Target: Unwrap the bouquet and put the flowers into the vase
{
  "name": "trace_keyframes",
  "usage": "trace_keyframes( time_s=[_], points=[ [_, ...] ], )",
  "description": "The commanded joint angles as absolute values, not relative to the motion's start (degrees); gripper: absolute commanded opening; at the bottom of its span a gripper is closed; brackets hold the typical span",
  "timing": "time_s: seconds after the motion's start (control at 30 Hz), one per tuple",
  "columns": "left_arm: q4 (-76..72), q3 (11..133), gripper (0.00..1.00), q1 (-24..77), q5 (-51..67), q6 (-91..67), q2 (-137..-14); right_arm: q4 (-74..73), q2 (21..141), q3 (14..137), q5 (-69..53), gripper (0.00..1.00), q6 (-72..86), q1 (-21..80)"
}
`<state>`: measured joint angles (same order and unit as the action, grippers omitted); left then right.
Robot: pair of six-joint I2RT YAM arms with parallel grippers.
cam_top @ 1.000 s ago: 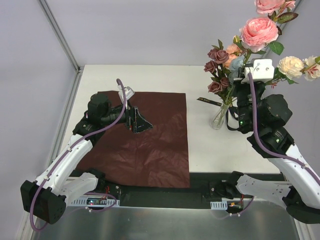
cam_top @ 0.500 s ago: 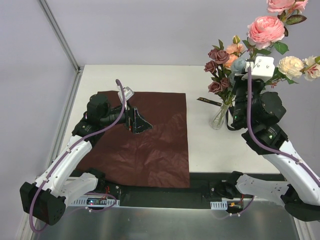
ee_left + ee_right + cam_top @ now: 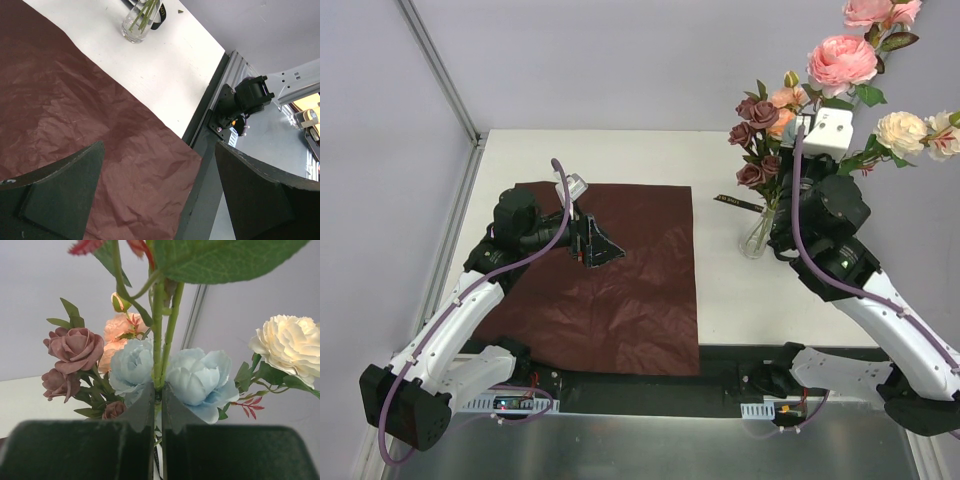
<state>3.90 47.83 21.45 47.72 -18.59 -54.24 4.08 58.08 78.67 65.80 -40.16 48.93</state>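
Observation:
The dark red wrapping paper (image 3: 620,290) lies spread flat on the table. My left gripper (image 3: 592,248) hovers open over it, with only paper (image 3: 75,115) showing between its fingers (image 3: 159,145). The clear glass vase (image 3: 757,238) stands at the right and holds mauve roses (image 3: 756,150); its green stems show in the left wrist view (image 3: 141,20). Above the vase, my right gripper (image 3: 161,390) is shut on two green stems (image 3: 159,340). Those stems carry the pink roses. Pale blue blossoms (image 3: 200,377) sit right behind the fingertips.
A black ribbon (image 3: 735,202) lies on the white table just left of the vase. The table's dark front rail (image 3: 740,360) runs along the near edge. A metal frame post (image 3: 440,70) rises at the back left corner.
My right arm has shifted left towards the vase, carrying the held flowers with it. The left arm and the paper have not moved.

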Motion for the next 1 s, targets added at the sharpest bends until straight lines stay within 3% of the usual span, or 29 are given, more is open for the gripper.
trace_keyframes(
  time_s=[0.0, 0.97],
  points=[
    [3.17, 47.29, 0.91, 22.15, 48.16, -17.67, -53.09, 4.40, 58.97, 79.01, 69.43, 0.01, -41.22, 48.69],
    [3.25, 47.02, 0.91, 22.15, 48.25, -18.02, -52.74, 0.26, 51.95, 63.02, 62.32, 0.01, -31.12, 47.73]
  ],
)
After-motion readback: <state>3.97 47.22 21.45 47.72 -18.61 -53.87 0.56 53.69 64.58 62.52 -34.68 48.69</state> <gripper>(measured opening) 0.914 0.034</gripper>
